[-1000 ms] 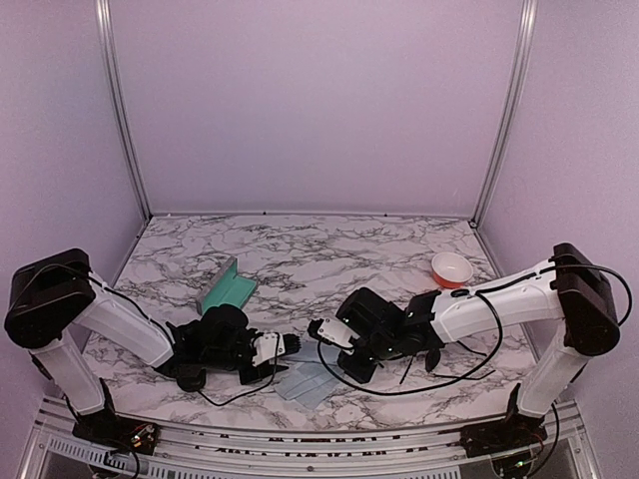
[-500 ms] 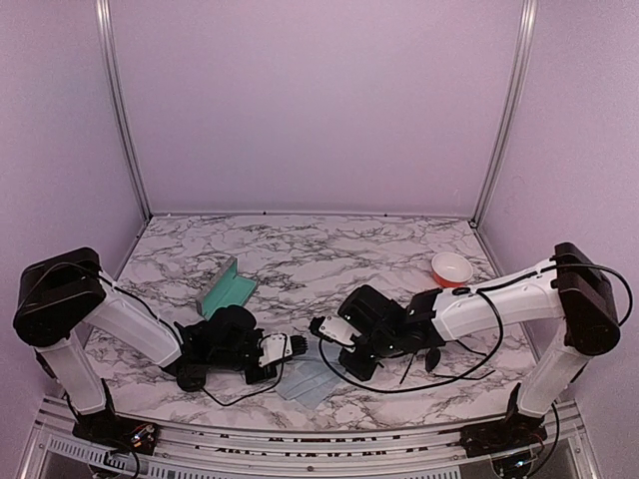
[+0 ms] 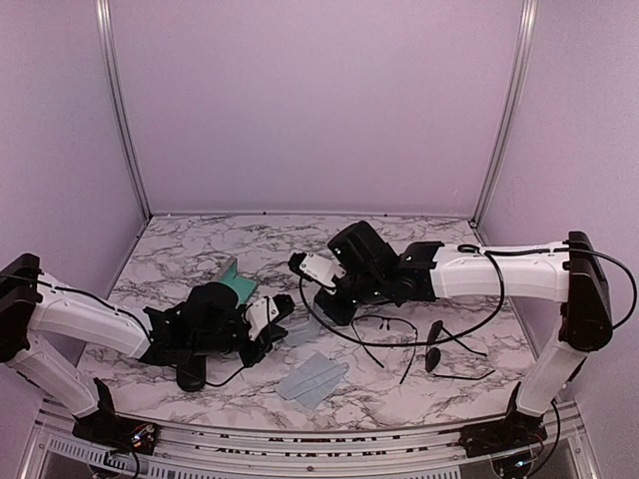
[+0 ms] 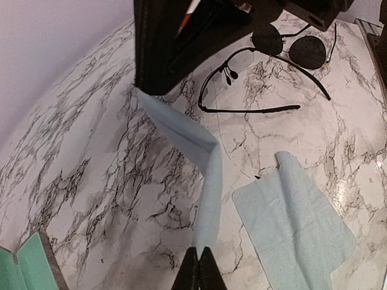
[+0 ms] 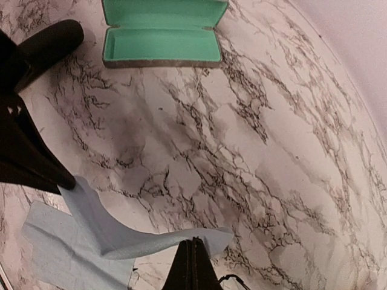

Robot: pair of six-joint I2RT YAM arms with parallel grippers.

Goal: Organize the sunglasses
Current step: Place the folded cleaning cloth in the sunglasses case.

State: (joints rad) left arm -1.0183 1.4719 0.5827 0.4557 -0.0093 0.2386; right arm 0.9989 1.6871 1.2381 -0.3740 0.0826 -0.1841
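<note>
Pale blue cloth now hangs off the worktop, stretched between both arms; a second ago the arms sat low by the front edge with the left fingers part open; those are now pinched shut on one end, and the right fingers are clamped on the other; both arms have risen toward mid-worktop.

Sunglasses not held: one wire pair and a dark-lensed pair lie flat just beside each other on the right arm's side; probably unmoved, though the arm hid them earlier.

Spare cloth lies flat near the front; green case open and empty.

Meaning: cloth handling, likely folding, is under way; glasses not yet put away.
</note>
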